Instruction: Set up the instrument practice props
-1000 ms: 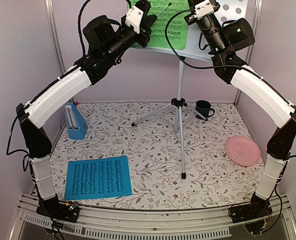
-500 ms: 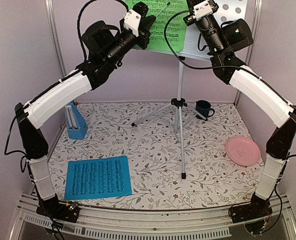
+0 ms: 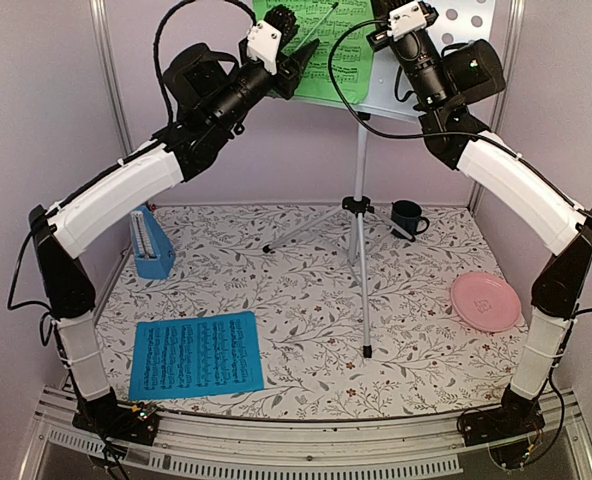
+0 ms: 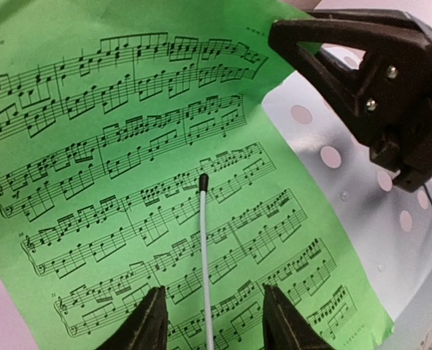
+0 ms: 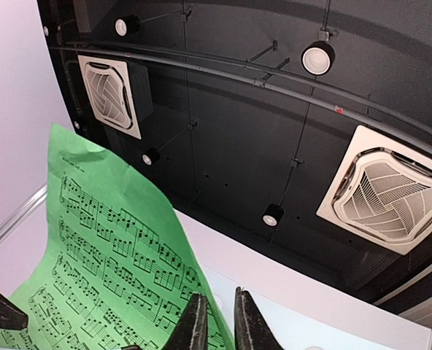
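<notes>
One sheet (image 3: 326, 50) rests on the stand's desk (image 3: 466, 25); another sheet (image 3: 196, 355) lies front-left, the metronome (image 3: 151, 245) behind it.

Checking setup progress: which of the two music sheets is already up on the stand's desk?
The green sheet: it leans against the stand's perforated desk. The blue sheet lies flat on the table, near the left arm's base.

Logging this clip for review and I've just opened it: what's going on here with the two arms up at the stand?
Both arms are raised to the music stand, where the green sheet lies on the desk with a thin wire arm across it. The left gripper is open in front of the sheet, holding nothing. The right gripper sits at the sheet's edge, fingers nearly together; a grip can't be confirmed. The blue sheet and the metronome wait on the table.
</notes>
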You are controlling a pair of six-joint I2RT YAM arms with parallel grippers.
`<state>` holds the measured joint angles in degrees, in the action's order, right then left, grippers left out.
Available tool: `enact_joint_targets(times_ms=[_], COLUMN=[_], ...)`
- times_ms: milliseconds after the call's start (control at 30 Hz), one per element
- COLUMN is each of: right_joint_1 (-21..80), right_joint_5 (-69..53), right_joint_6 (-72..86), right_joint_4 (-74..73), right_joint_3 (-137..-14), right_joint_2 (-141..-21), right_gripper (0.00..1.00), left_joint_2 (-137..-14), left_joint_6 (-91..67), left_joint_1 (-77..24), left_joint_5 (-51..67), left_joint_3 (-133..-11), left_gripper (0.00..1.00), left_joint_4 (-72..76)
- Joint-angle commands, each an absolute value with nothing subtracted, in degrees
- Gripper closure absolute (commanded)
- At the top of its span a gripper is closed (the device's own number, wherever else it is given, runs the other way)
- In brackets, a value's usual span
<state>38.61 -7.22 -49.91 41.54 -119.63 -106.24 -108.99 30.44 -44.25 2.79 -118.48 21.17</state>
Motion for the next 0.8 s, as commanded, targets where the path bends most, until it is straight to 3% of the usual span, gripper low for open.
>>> enact_joint_targets(times_ms=[0, 200, 333, 467, 633, 767], right_joint_1=[38.8, 39.0, 39.8, 41.0, 41.9, 42.0], right_joint_5=[-6.0, -5.0, -4.4, -5.0, -3.4, -2.2], right_joint_6=[-49.5, -49.3, -49.5, -50.7, -48.4, -43.5], right_joint_4=[44.0, 44.9, 44.9, 44.8, 44.8, 44.7], right_joint_3=[-119.1, -118.8, -116.7, -110.6, -99.7, -89.9], right_joint_2=[-106.7, -106.1, -104.2, -100.0, -93.2, -87.5], right_gripper=[0.78, 0.44, 0.26, 0.1, 0.0, 0.01], left_joint_2=[-105.0, -100.7, -95.7, -90.5, -84.7, -78.7], left_joint_6=[30.2, 30.0, 27.2, 22.8, 16.1, 8.8], left_joint_1=[-44.9, -46.0, -46.2, -46.2, -45.9, -45.1], left_joint_5=[3.0, 2.4, 0.8, -2.6, -8.0, -11.5], left_joint_3=[-115.6, -110.9, -105.0, -97.7, -88.5, -76.2], left_gripper=[0.52, 0.42, 0.21, 0.17, 0.17, 0.17], left_joint_4=[23.5, 24.7, 24.7, 24.3, 19.4, 16.8])
